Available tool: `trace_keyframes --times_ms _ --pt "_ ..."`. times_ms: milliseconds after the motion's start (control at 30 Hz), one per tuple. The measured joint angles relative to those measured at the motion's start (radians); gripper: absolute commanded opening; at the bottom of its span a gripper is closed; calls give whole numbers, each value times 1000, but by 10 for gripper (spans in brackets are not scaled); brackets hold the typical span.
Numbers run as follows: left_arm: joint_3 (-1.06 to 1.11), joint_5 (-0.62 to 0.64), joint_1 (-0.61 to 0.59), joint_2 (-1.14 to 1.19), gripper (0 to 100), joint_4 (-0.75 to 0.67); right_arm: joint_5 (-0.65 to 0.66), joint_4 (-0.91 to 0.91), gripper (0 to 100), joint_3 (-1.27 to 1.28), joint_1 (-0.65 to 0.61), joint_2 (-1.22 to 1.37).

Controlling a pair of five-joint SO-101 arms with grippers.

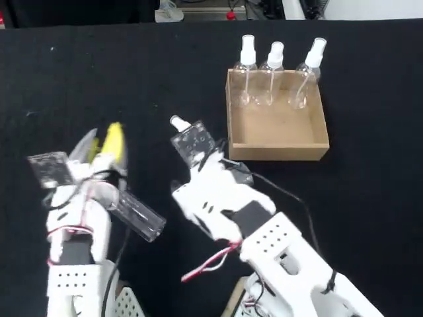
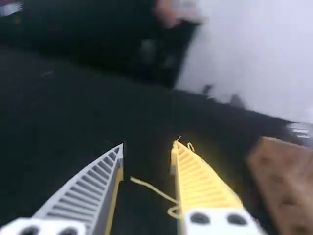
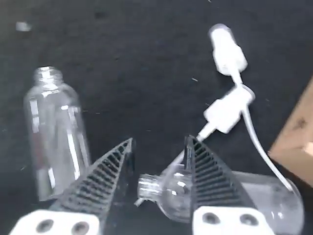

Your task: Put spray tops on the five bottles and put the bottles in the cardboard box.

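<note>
Looking down, high view: three capped bottles [image 1: 272, 72] upright inside the cardboard box [image 1: 277, 150], along its far wall; left gripper [image 1: 100, 140] well apart from the box, spread, empty; clear bottle [image 1: 137, 216] lying beside that arm. Left wrist view: same spread fingers [image 2: 195, 181], box near. Right wrist view: right gripper [image 3: 160, 142] spread over a lying uncapped bottle [image 3: 171, 192], neck between the fingers, contact unclear; second uncapped bottle [image 3: 56, 132] farther from the box; two spray tops [image 3: 226, 110] near the box corner, ahead of the claw.
</note>
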Motion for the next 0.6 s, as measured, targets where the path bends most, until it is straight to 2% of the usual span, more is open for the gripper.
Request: trace_keyframes --times_ms 100,233,433,600 --pt "-12 0 -178 0 158 121 -21 0 132 2 -60 -2" --pt "-12 0 -345 0 158 141 -26 -20 132 11 -140 -2" --pt "31 0 -377 0 158 68 -29 -29 149 11 -256 -2" --pt "66 28 -371 0 159 8 -43 -58 302 23 -344 -2"
